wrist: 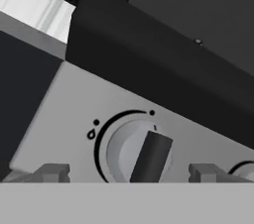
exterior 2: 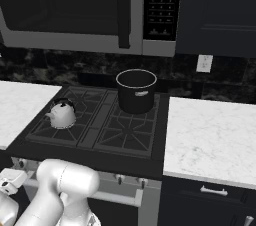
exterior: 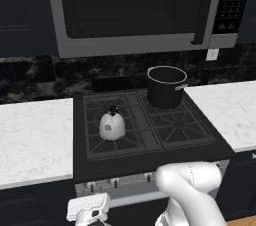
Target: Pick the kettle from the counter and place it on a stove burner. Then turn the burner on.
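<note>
The kettle [exterior: 112, 125] stands upright on the stove burner [exterior: 111, 131], the near-left grate of the black cooktop [exterior: 190, 135], with its black knob on top. On the far-right burner stands a tall black pot [exterior: 166, 87], open at the top; its inside is dark and nothing can be made out in it. The white marble counter [exterior: 30, 137] runs on both sides of the cooktop. Low at the stove's front panel, the gripper [wrist: 129, 172] faces a round control knob [wrist: 141, 154], its fingers [wrist: 52, 172] spread wide on either side of the knob's dark bar and apart from it.
</note>
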Controlling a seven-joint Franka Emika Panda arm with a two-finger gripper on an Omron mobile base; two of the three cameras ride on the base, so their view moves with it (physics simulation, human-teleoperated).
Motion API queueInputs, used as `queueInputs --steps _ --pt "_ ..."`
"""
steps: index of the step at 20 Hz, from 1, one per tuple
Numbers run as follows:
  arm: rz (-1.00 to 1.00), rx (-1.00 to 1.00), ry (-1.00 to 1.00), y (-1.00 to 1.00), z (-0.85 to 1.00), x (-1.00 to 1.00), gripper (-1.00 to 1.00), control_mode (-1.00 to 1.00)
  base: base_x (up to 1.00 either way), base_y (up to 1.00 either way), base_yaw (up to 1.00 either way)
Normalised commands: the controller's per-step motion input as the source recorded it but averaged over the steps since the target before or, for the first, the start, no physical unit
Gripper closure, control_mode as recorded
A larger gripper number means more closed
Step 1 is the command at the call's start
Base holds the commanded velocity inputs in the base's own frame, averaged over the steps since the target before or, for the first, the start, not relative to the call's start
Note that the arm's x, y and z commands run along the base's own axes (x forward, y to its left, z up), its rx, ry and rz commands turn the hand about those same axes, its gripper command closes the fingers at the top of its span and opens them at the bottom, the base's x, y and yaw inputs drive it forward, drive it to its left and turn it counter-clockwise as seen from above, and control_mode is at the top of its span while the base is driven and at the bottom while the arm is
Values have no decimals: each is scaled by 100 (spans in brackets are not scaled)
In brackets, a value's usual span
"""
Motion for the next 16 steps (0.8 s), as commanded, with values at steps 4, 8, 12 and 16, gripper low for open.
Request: queueInputs --steps 4,8,12,16 --pt "0 0 0 0 0 0 -100 -100 0 0 0" --pt "0 6 -2 -4 37 0 -100 -100 0 0 0" --pt "0 0 0 -3 0 0 -100 -100 0 0 0" --pt "0 0 0 -15 0 0 -100 -100 0 0 0"
